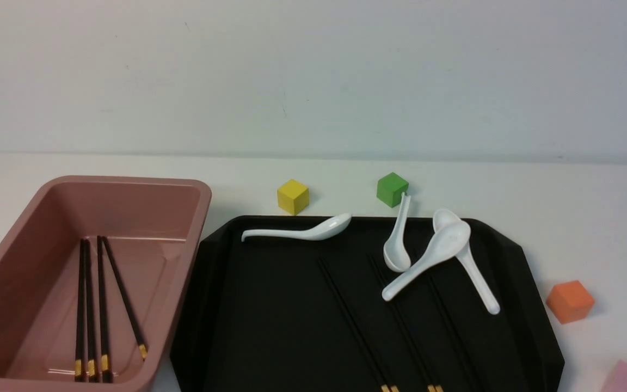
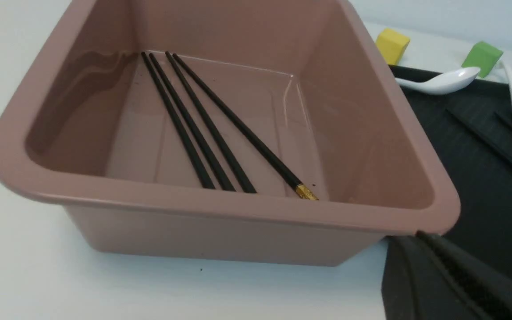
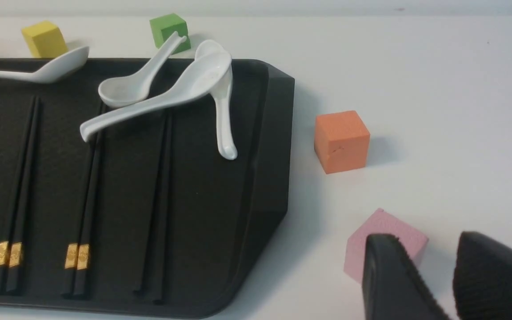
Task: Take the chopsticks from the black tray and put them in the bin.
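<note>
Hovering beside pink block (image 3: 387,242): right gripper (image 3: 434,284), jaws parted, empty.

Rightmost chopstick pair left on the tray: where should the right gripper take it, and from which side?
Grip that rightmost pair from straight above, jaws across the sticks, near the thick near end. They lie flat and side by side on the black tray, and the spoons cross the far tips. The right gripper looks open.

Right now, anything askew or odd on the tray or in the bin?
Nothing spilled or damaged. On the black tray, two white spoons lie crossed, one atop the other, over chopsticks still there. In the bin, one chopstick splays away from the other three.
</note>
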